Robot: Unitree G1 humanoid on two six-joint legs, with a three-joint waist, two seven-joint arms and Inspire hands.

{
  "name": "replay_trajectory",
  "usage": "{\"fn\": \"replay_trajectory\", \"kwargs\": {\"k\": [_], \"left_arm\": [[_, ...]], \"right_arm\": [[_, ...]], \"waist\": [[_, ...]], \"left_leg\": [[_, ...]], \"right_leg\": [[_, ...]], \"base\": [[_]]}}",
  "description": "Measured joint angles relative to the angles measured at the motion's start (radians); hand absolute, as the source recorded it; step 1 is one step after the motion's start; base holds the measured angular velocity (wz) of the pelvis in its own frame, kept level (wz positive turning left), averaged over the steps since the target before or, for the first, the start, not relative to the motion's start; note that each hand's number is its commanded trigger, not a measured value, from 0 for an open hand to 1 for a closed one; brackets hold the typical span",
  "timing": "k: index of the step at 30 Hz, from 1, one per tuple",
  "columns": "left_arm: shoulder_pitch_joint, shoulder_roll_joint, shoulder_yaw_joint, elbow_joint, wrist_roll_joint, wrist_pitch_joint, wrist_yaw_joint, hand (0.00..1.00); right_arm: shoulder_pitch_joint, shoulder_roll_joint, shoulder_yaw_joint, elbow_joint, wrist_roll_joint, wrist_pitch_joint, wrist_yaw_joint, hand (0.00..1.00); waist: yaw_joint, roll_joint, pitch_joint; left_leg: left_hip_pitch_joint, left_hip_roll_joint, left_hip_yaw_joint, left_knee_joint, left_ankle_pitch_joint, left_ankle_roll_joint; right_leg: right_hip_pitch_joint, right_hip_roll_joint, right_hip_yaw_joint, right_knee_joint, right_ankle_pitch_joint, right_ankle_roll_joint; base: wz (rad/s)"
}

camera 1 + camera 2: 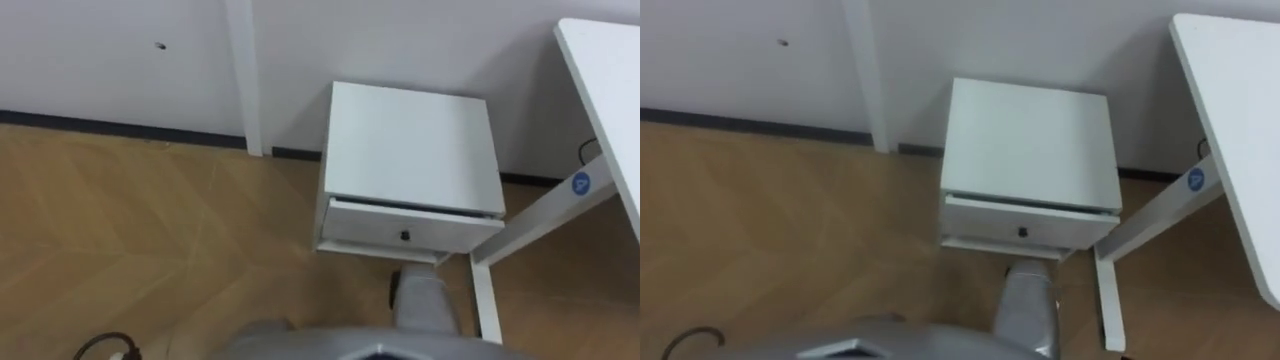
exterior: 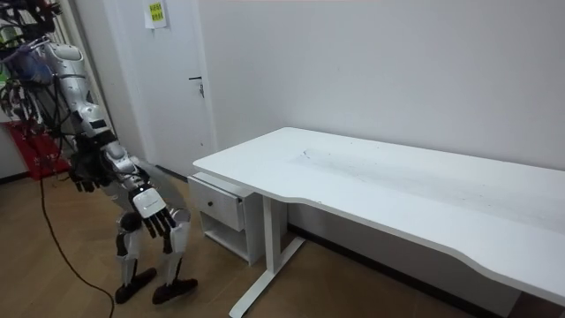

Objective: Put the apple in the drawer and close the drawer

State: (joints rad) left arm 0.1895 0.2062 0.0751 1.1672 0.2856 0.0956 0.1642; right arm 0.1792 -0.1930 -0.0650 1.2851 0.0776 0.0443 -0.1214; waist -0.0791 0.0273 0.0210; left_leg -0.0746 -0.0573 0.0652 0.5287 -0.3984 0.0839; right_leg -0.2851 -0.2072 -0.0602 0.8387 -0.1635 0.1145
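A small white cabinet (image 1: 410, 145) stands against the wall, and I stand right in front of it. Its one drawer (image 1: 400, 228), with a small dark knob (image 1: 405, 236), sticks out a few centimetres from the front. In the room view the same drawer (image 2: 219, 205) juts out under the desk's end. My right hand (image 2: 152, 210) hangs open a little short of the drawer front, fingers straight and pointing down. Its grey arm (image 1: 422, 305) shows just below the drawer. My left hand (image 2: 84, 174) hangs by my side with loose fingers, holding nothing.
A long white desk (image 2: 397, 185) stands to the right of the cabinet. Its white leg and foot (image 1: 485, 290) reach the floor close to the drawer's right corner. A door (image 2: 168, 88) is in the wall ahead of me, left of the cabinet, and a red basket (image 2: 35, 146) sits at the room view's left.
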Motion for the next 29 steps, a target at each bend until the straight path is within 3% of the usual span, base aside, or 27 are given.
{"fn": "replay_trajectory", "kwargs": {"k": [1, 2, 4, 5, 6, 9, 12, 13, 14, 15, 16, 17, 18, 19, 20, 21, 22, 24, 26, 27, 29], "left_arm": [[-0.003, 0.002, 0.001, -0.002, 0.001, 0.000, 0.020, 0.00], [-0.004, 0.003, 0.003, -0.004, 0.002, -0.001, 0.028, 0.00], [-0.010, 0.005, 0.029, -0.005, 0.001, -0.010, 0.040, 0.00], [-0.012, 0.008, 0.034, -0.005, 0.000, -0.012, 0.042, 0.00], [-0.015, 0.010, 0.043, -0.005, 0.000, -0.013, 0.042, 0.00], [-0.020, -0.001, 0.044, -0.016, 0.001, -0.014, 0.040, 0.00], [-0.019, -0.023, 0.044, -0.039, 0.001, -0.022, 0.038, 0.00], [-0.020, -0.027, 0.042, -0.039, 0.000, -0.025, 0.034, 0.00], [-0.020, -0.029, 0.039, -0.040, 0.000, -0.031, 0.031, 0.00], [-0.036, -0.038, 0.026, -0.051, 0.002, -0.038, 0.023, 0.00], [-0.037, -0.039, 0.020, -0.050, 0.001, -0.049, 0.022, 0.00], [-0.030, -0.040, 0.021, -0.047, 0.001, -0.050, 0.022, 0.00], [-0.016, -0.037, 0.022, -0.045, 0.001, -0.050, 0.022, 0.00], [0.001, -0.040, 0.022, -0.041, 0.002, -0.048, 0.019, 0.00], [0.007, -0.041, 0.022, -0.041, 0.002, -0.048, 0.018, 0.00], [0.015, -0.046, 0.024, -0.037, 0.002, -0.047, 0.013, 0.00], [0.015, -0.050, 0.037, -0.037, 0.004, -0.049, 0.003, 0.00], [0.004, -0.052, 0.054, -0.037, 0.007, -0.053, -0.001, 0.00], [-0.004, -0.056, 0.080, -0.037, 0.007, -0.056, -0.001, 0.00], [-0.004, -0.058, 0.081, -0.037, 0.006, -0.056, -0.001, 0.00], [-0.001, -0.064, 0.081, -0.037, 0.006, -0.056, -0.001, 0.00]], "right_arm": [[0.000, 0.001, 0.000, 0.004, -0.015, 0.000, -0.001, 0.00], [-0.001, 0.001, -0.001, 0.004, -0.023, -0.001, -0.001, 0.00], [-0.006, 0.000, -0.018, -0.009, -0.042, -0.010, -0.004, 0.00], [-0.010, 0.000, -0.018, -0.016, -0.043, -0.013, -0.004, 0.00], [-0.027, -0.001, -0.019, -0.022, -0.040, -0.027, -0.004, 0.00], [-0.064, 0.003, -0.022, -0.026, -0.004, -0.057, 0.004, 0.00], [-0.076, 0.007, -0.020, -0.028, -0.003, -0.077, 0.016, 0.00], [-0.084, 0.017, -0.015, -0.034, -0.003, -0.078, 0.017, 0.00], [-0.076, 0.020, -0.015, -0.037, -0.004, -0.082, 0.017, 0.00], [-0.073, 0.020, -0.036, -0.029, -0.004, -0.091, 0.026, 0.00], [-0.072, 0.030, -0.051, -0.003, -0.005, -0.086, 0.033, 0.00], [-0.076, 0.032, -0.052, 0.003, -0.006, -0.086, 0.040, 0.00], [-0.085, 0.039, -0.052, 0.007, -0.006, -0.091, 0.052, 0.00], [-0.087, 0.039, -0.048, 0.004, -0.006, -0.102, 0.055, 0.00], [-0.087, 0.038, -0.045, 0.000, -0.005, -0.105, 0.054, 0.00], [-0.084, 0.033, -0.041, -0.001, -0.005, -0.108, 0.053, 0.00], [-0.079, 0.031, -0.040, 0.000, -0.006, -0.103, 0.048, 0.00], [-0.080, 0.033, -0.040, 0.001, -0.010, -0.084, 0.050, 0.00], [-0.081, 0.034, -0.040, 0.001, -0.009, -0.074, 0.061, 0.00], [-0.079, 0.033, -0.040, 0.000, -0.006, -0.073, 0.070, 0.00], [-0.073, 0.033, -0.040, 0.001, -0.004, -0.065, 0.079, 0.00]], "waist": [[0.002, -0.025, -0.0078], [0.007, -0.022, -0.0084], [0.054, -0.047, -0.0151], [0.065, -0.053, -0.0141], [0.074, -0.062, -0.0148], [0.081, -0.063, -0.0157], [0.083, -0.057, -0.0205], [0.080, -0.087, -0.0018], [0.077, -0.103, -0.0095], [0.061, -0.097, -0.0117], [0.078, -0.101, -0.0220], [0.094, -0.098, -0.0213], [0.110, -0.091, -0.0139], [0.113, -0.085, -0.0145], [0.113, -0.084, -0.0144], [0.105, -0.073, -0.0158], [0.090, -0.072, -0.0214], [0.083, -0.056, -0.0110], [0.084, -0.054, -0.0082], [0.084, -0.043, -0.0132], [0.084, -0.040, -0.0141]], "left_leg": [[0.026, -0.016, 0.005, -0.058, 0.029, 0.001], [0.041, -0.024, 0.008, -0.084, 0.044, 0.006], [0.093, -0.027, 0.029, -0.173, 0.070, 0.013], [0.103, -0.027, 0.030, -0.187, 0.073, 0.012], [0.110, -0.022, 0.030, -0.199, 0.074, 0.012], [0.126, -0.001, 0.026, -0.225, 0.078, 0.012], [0.154, 0.015, 0.016, -0.221, 0.097, 0.000], [0.089, 0.005, 0.048, -0.101, 0.091, -0.032], [0.050, -0.005, 0.056, -0.116, 0.090, -0.041], [-0.034, 0.004, 0.052, -0.222, 0.143, -0.038], [-0.057, 0.008, 0.103, -0.218, 0.239, 0.019], [-0.045, 0.011, 0.106, -0.225, 0.241, 0.019], [-0.025, 0.012, 0.084, -0.230, 0.241, 0.018], [-0.010, 0.012, 0.039, -0.235, 0.241, 0.018], [-0.001, 0.012, 0.025, -0.242, 0.239, 0.015], [0.020, 0.015, 0.015, -0.257, 0.231, -0.003], [0.040, 0.018, 0.017, -0.279, 0.229, -0.010], [0.062, 0.027, 0.027, -0.308, 0.225, -0.020], [0.069, 0.028, 0.034, -0.315, 0.226, -0.022], [0.071, 0.030, 0.036, -0.321, 0.222, -0.023], [0.080, 0.029, 0.036, -0.322, 0.219, -0.022]], "right_leg": [[0.076, 0.006, -0.003, -0.131, -0.016, 0.015], [0.111, 0.012, 0.002, -0.193, -0.027, 0.017], [0.231, 0.058, 0.015, -0.423, -0.050, 0.015], [0.255, 0.071, 0.024, -0.475, -0.049, 0.012], [0.300, 0.097, 0.029, -0.568, -0.019, -0.009], [0.371, 0.126, 0.005, -0.696, 0.008, -0.016], [0.395, 0.139, -0.015, -0.700, 0.015, -0.029], [0.433, 0.107, 0.032, -0.719, 0.021, -0.039], [0.440, 0.093, 0.066, -0.728, 0.021, -0.039], [0.427, 0.088, 0.081, -0.718, 0.017, -0.036], [0.412, 0.071, 0.082, -0.696, -0.007, -0.022], [0.407, 0.074, 0.067, -0.690, -0.010, -0.020], [0.403, 0.089, 0.046, -0.699, -0.018, -0.023], [0.385, 0.103, 0.039, -0.719, -0.014, -0.031], [0.370, 0.110, 0.032, -0.729, -0.001, -0.042], [0.354, 0.119, 0.006, -0.724, 0.018, -0.062], [0.363, 0.124, -0.004, -0.714, 0.019, -0.063], [0.373, 0.135, -0.020, -0.714, 0.018, -0.065], [0.372, 0.141, -0.022, -0.707, 0.014, -0.072], [0.372, 0.143, -0.026, -0.700, 0.013, -0.073], [0.376, 0.142, -0.023, -0.696, 0.013, -0.073]], "base": [[0.00], [-0.18], [-0.55], [-0.62], [-0.49], [-0.18], [0.13], [0.32], [0.85], [0.78], [0.50], [-0.27], [-0.54], [-0.48], [-0.25], [0.00], [0.10], [0.06], [-0.11], [-0.15], [-0.12]]}}
